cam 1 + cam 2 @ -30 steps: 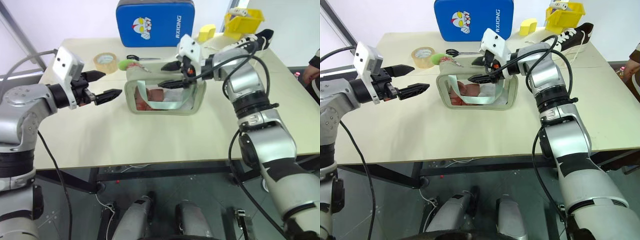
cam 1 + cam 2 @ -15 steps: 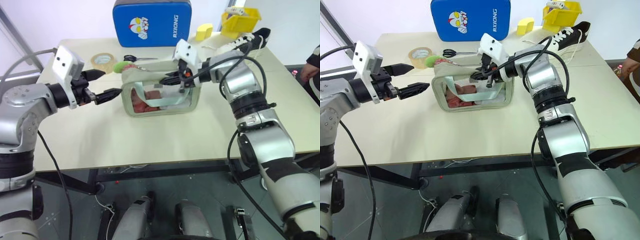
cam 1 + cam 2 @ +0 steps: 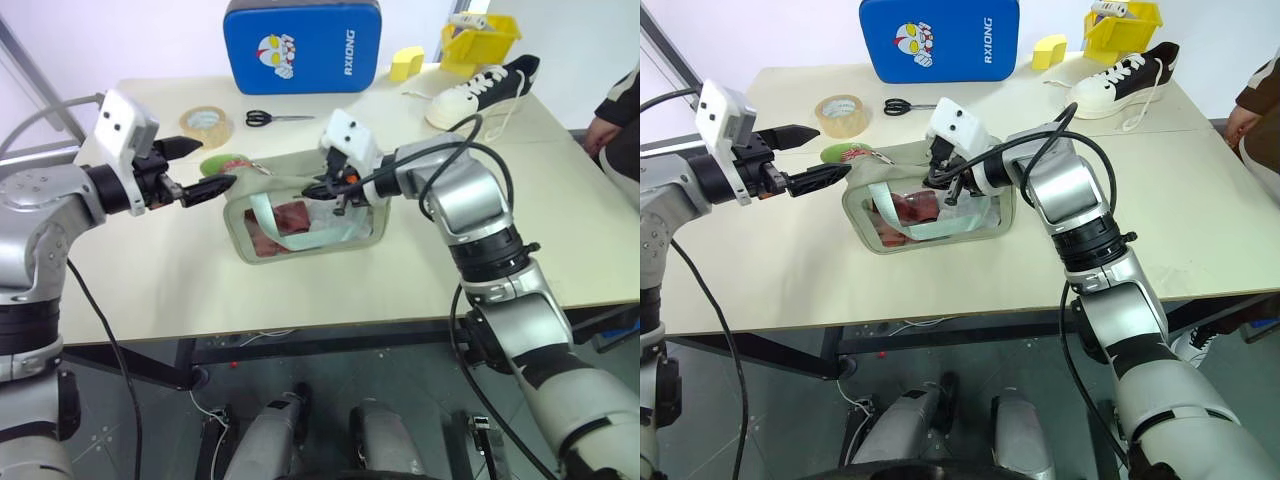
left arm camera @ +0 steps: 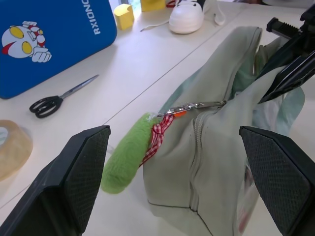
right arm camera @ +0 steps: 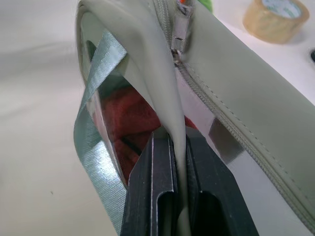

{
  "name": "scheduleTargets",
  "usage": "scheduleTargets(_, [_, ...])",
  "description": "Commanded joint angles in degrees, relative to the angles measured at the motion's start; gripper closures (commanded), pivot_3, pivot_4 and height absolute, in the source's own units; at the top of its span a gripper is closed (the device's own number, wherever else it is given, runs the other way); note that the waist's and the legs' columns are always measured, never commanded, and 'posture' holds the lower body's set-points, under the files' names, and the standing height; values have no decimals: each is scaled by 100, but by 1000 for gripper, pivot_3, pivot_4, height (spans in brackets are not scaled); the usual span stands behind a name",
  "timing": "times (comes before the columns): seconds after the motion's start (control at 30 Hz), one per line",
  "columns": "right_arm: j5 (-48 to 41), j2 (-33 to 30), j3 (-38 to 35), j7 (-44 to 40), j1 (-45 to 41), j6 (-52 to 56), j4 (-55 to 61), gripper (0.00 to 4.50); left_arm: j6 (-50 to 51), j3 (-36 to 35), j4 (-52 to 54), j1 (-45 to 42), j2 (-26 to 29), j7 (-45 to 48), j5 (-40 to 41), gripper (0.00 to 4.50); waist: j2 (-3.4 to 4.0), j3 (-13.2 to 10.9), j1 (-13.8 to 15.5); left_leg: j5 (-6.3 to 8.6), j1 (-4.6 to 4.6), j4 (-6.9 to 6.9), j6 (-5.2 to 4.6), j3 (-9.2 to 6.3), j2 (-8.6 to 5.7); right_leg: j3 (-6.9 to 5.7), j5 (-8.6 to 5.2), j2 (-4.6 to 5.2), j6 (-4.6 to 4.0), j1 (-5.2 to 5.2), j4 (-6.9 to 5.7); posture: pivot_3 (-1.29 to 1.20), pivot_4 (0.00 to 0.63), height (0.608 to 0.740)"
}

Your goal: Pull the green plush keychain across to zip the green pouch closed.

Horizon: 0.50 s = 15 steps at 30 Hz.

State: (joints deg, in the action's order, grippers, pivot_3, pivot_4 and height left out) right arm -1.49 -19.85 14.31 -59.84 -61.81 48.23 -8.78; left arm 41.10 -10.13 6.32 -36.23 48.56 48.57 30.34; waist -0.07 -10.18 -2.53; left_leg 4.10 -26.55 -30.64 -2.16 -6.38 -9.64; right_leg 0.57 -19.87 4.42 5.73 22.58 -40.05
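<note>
The green pouch [image 3: 300, 222] stands on the table with red items showing behind its clear side and a pale strap across it. My right gripper [image 5: 178, 140] is shut on the pouch's upper fabric edge, reaching in from the right. The green plush keychain [image 4: 125, 160] hangs from the zip slider [image 4: 189, 106] at the pouch's left end and lies on the table. My left gripper [image 3: 220, 163] is open, level, pointing at that end, with the keychain [image 3: 214, 161] just ahead of its fingertips and nothing held.
At the back stand a blue cartoon case [image 3: 305, 45], a tape roll [image 3: 205, 125], scissors [image 3: 270, 118], a yellow block [image 3: 405, 65], a shoe [image 3: 480, 85] and a yellow bin [image 3: 485, 40]. A person [image 3: 615, 120] is at the right edge.
My right gripper went from open above the pouch to shut on its top edge, then dragged the pouch left and nearer, up to the left gripper. The left gripper stayed in place.
</note>
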Motion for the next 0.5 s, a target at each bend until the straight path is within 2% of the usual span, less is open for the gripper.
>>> scheduleTargets(0.03, [-232,-302,-413,151,-234,106,307,2462,-240,-64,-129,-103,61,69,-101,0,0,0,8,0,-1,0,0,1,0,0,0,0,0,0,0,0,150,740])
scheduleTargets(0.07, [-311,-521,-520,76,-260,85,399,1973,-293,-85,-217,-106,75,74,-129,0,0,0,27,0,-1,0,0,1,0,0,0,0,0,1,0,0,150,740])
scheduleTargets(0.3, [-609,-2198,-586,-901,46,-731,810,1973,-774,-87,-1046,-280,61,113,-419,0,-2,-1,154,2,-14,-3,-3,10,-1,0,0,11,0,6,11,0,150,740])
scheduleTargets(0.4, [-585,-2479,-492,-1117,273,-1233,620,1973,-955,66,-1359,-517,-66,148,-547,0,-4,0,149,2,-17,-5,-4,10,-1,-1,-10,12,-18,7,12,0,150,740])
scheduleTargets(0.5, [-492,-2441,-362,-1102,448,-1666,316,1973,-1145,242,-1699,-825,-234,249,-706,0,-4,0,138,5,-22,-18,-7,10,-1,-1,-11,13,-20,6,12,0,150,740])
